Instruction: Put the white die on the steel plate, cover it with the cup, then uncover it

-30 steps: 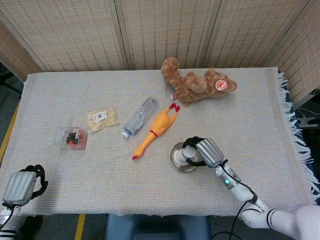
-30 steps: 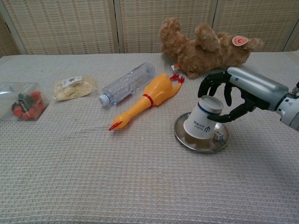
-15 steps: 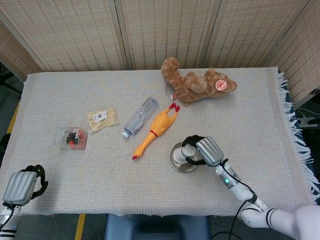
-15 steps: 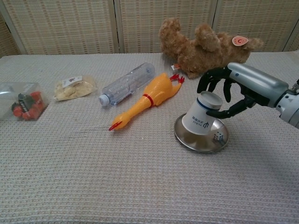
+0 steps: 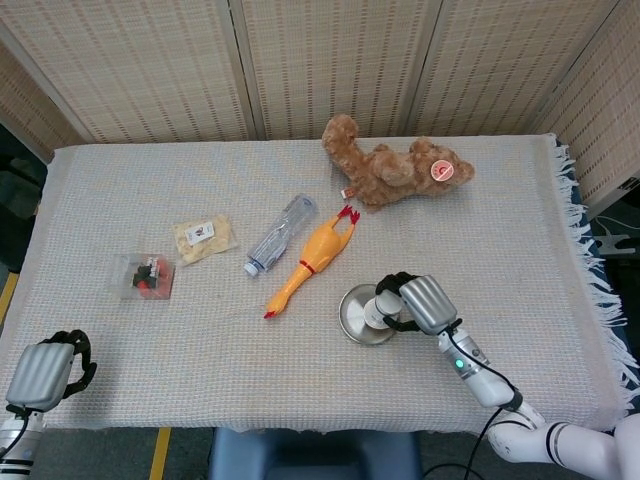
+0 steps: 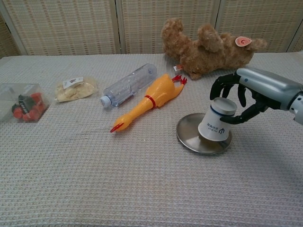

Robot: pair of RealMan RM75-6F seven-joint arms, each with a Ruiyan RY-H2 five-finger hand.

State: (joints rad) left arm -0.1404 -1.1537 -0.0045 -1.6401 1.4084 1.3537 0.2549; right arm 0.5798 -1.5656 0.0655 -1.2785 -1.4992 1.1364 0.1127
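Observation:
A white paper cup (image 6: 218,124) stands upside down, slightly tilted, on the right part of the round steel plate (image 6: 191,130). My right hand (image 6: 251,92) grips the cup from above and from the right. The head view shows the same cup (image 5: 378,308), plate (image 5: 352,315) and right hand (image 5: 425,303). The white die is hidden in both views. My left hand (image 5: 45,370) hangs at the table's near left corner with its fingers curled in, holding nothing.
A yellow rubber chicken (image 6: 151,100) and a clear plastic bottle (image 6: 130,85) lie left of the plate. A brown teddy bear (image 6: 208,45) lies behind it. Far left are a snack bag (image 6: 75,88) and a clear box (image 6: 21,101) with red contents.
My right hand moved the upturned cup rightward and down over the spot where the die lay on the plate; the die is now out of sight. The left hand has not moved.

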